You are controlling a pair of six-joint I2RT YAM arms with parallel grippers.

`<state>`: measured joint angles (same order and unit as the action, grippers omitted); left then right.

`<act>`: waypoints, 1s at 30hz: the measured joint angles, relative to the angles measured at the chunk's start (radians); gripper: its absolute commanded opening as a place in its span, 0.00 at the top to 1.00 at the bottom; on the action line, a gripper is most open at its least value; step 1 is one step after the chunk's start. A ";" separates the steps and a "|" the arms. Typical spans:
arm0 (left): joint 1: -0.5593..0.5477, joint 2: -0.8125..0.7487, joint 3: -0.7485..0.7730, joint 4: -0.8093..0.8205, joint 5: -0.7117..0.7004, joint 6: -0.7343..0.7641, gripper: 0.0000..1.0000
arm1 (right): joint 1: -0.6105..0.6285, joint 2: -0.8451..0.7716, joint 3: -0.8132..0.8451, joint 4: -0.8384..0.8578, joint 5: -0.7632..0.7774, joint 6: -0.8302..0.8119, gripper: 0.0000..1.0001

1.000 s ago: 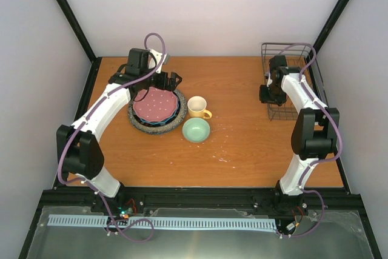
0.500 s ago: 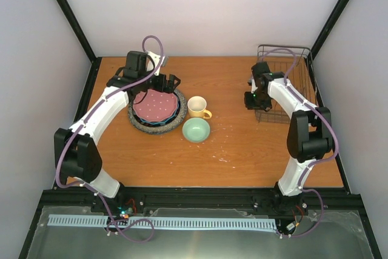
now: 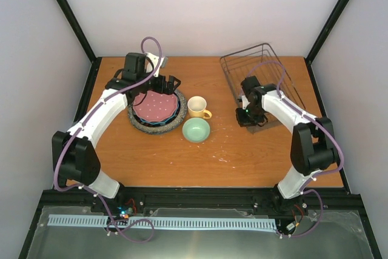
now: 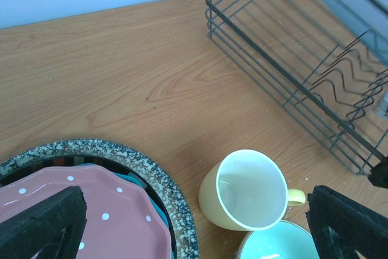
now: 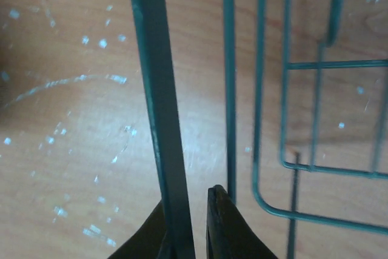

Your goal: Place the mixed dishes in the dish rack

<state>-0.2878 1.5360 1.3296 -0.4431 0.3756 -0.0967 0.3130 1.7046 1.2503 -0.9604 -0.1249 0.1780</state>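
The dish rack (image 3: 251, 65), toward the far right corner, is clamped at one wire by the right gripper (image 5: 187, 219). The left gripper (image 3: 170, 81) is held wide open.

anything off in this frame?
The dish rack sits skewed, diagonal to the table edges, with the right gripper shut on one of its wires. White specks are scattered on the table near the small mint-green bowl.

My fingers (image 4: 45, 222): dark, spread wide at both lower corners, holding nothing.
Plates: pink plate (image 4: 73, 210) lower left, stacked over teal plate (image 4: 142, 195) and grey plate (image 4: 121, 153).
Mug (image 4: 248, 189): lower centre, upright, handle right.
Bowl (image 4: 276, 244): just below mug.
Rack (image 4: 303, 59): upper right.
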 measured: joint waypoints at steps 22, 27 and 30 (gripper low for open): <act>0.000 -0.055 -0.050 0.013 0.024 -0.024 0.00 | 0.133 -0.086 0.069 -0.073 -0.090 0.152 0.97; 0.000 -0.075 -0.074 0.014 0.025 -0.024 0.00 | 0.214 -0.076 0.066 -0.039 -0.091 0.221 0.97; 0.000 -0.091 -0.084 0.015 0.025 -0.024 0.00 | 0.252 -0.069 0.058 -0.015 -0.079 0.260 0.97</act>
<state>-0.2874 1.4448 1.2461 -0.4282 0.4007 -0.1211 0.5648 1.6356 1.3079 -0.9752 -0.2035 0.4381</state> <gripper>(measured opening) 0.994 0.037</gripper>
